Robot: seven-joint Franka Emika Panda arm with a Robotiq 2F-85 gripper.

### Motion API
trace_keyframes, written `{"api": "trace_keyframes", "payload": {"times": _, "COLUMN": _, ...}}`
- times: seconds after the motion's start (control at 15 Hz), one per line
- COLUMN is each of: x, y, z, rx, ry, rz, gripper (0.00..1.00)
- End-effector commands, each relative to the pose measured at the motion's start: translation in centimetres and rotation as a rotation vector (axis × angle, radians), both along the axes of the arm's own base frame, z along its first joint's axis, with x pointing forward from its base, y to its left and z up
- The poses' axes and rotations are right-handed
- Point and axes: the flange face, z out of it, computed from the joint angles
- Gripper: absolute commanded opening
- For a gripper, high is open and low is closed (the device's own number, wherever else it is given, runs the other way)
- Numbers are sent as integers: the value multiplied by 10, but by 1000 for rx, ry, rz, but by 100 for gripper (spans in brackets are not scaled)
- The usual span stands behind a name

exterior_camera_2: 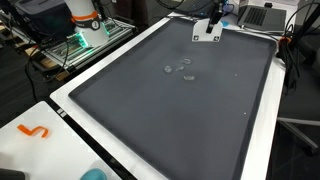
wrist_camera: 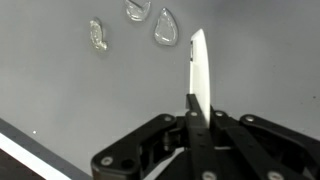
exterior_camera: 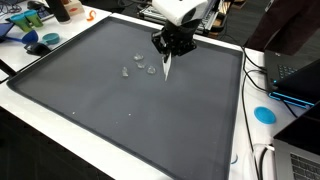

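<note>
**Q:** What is the largest element, and how does the arm stand over it?

**A:** A dark mat (exterior_camera: 110, 115) with a raised rim covers most of a white table (exterior_camera: 30, 125). In an exterior view the arm (exterior_camera: 180, 10) enters from beyond the mat's far edge. Its wrist points steeply downward, so the gripper (exterior_camera: 171, 45) hangs over the far portion of the mat.

**Q:** How is the gripper set?

**A:** Its jaws are pressed together on a white plate (wrist_camera: 199, 65), which is flat and broad. In the wrist view the plate projects straight out from between the jaws. In an exterior view it slants down from the gripper toward the mat. Whether the plate touches the mat cannot be told.

**Q:** Where do the small pieces lie relative to the plate?

**A:** A few clear drop-shaped pieces (wrist_camera: 165, 27) lie on the mat in a loose cluster, near the plate but apart from it. In the wrist view they sit up and to the left of the plate's far end, with the nearest one just beside it. In both exterior views the cluster lies to one side of the gripper, well inside the mat's rim.
</note>
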Motion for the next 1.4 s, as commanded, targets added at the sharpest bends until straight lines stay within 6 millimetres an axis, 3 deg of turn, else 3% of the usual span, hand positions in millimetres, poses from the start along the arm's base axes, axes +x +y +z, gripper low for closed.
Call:
{"api": "trace_keyframes", "payload": {"times": 0.0, "x": 6, "y": -1, "z": 3, "rx": -26, "ry": 0, "rz": -18, "gripper": 1}}
{"api": "trace_keyframes", "payload": {"times": 0.73, "x": 25, "y": -17, "z": 24, "rx": 35, "ry": 37, "rz": -56, "gripper": 1}}
{"api": "trace_keyframes", "payload": {"times": 1.07, "x": 39, "y": -37, "z": 38, "rx": 101, "ry": 59, "rz": -91, "gripper": 1}}
{"api": "trace_keyframes", "payload": {"times": 1.33, "x": 52, "y": -65, "z": 45, "rx": 159, "ry": 89, "rz": -142, "gripper": 1}}
